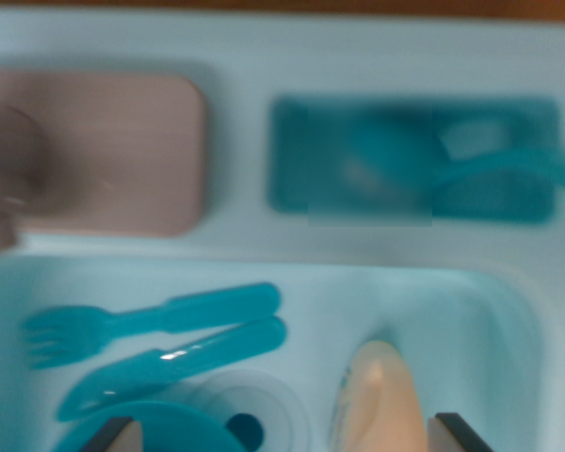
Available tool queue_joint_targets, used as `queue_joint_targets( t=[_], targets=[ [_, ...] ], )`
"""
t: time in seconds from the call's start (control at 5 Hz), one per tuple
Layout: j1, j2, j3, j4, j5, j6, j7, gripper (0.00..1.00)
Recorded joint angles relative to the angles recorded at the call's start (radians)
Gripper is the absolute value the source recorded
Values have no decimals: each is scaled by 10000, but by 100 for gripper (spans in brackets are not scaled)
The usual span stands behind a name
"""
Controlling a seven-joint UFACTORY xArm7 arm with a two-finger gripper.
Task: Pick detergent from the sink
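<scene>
The wrist view looks straight down into a pale blue toy sink, and the picture is soft and blurred throughout. The claw shows only as two tips at the bottom edge, one at the wrist view's left and one at the wrist view's right, spread wide apart with nothing clamped between them. The detergent sits in the basin between those tips, nearer the right one, a cream, peach-tinted bottle whose narrow rounded end points up the frame toward the far wall of the sink; its long axis runs roughly bottom to top of the picture, leaning slightly left at the top. Whether the right tip touches the bottle cannot be told from this blur.

To the wrist view's left in the same basin lie a teal fork and, just below it, a teal knife, both angled with handles toward the right and slightly up. A teal bowl peeks in at the bottom left, beside the drain. Beyond the basin, a pinkish-brown pad lies on the upper left ledge, and a teal tray at upper right holds a teal scrub brush.
</scene>
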Motion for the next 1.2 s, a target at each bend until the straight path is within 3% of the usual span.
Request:
queue_joint_targets(
  t=[0.2,0.4,0.6,0.8,1.0,1.2],
  targets=[
    [-70,161,-83,-301,51,-372,-208,0],
    [-70,161,-83,-301,51,-372,-208,0],
    [-137,314,-162,-589,99,-728,-406,0],
    [-137,314,-162,-589,99,-728,-406,0],
    [-193,441,-228,-826,139,-1021,-571,0],
    [-193,441,-228,-826,139,-1021,-571,0]
  ],
)
